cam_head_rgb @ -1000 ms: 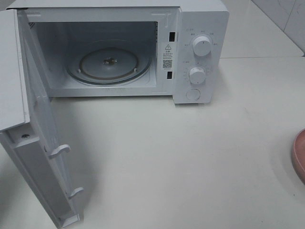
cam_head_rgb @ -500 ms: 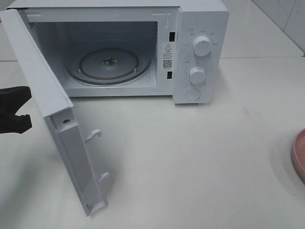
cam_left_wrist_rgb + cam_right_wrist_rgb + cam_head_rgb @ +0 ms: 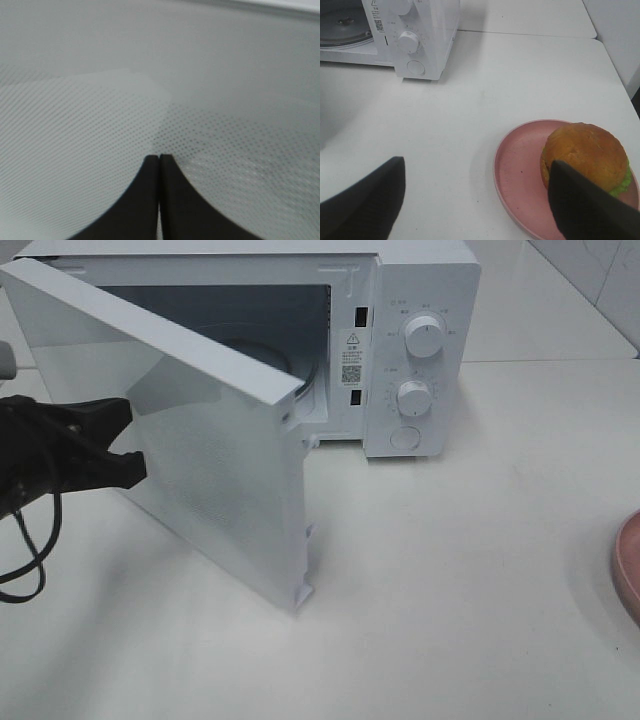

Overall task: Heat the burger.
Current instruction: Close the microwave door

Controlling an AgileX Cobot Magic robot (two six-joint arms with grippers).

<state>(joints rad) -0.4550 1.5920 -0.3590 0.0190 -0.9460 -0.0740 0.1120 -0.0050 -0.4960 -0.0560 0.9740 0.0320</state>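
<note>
The burger [image 3: 584,156], with a golden-brown bun and some green lettuce, sits on the pink plate [image 3: 517,172] in the right wrist view. My right gripper [image 3: 476,167] hovers open just short of the plate, holding nothing. The exterior view shows only the plate's rim [image 3: 628,565] at the right edge, and neither the burger nor the right gripper. The white microwave [image 3: 420,300] stands at the back with its door [image 3: 220,490] swung about halfway round. My left gripper [image 3: 125,440] is shut, its fingertips [image 3: 150,165] pressed against the door's dotted outer face.
Two knobs and a round button [image 3: 405,438] are on the microwave's right panel. The door hides most of the glass turntable [image 3: 300,365]. A black cable [image 3: 30,560] loops under the left arm. The white table [image 3: 450,590] stretches between the microwave and the plate.
The microwave door has swung from wide open to about half shut. My left gripper came in from the left edge and follows against the door's outer face.
</note>
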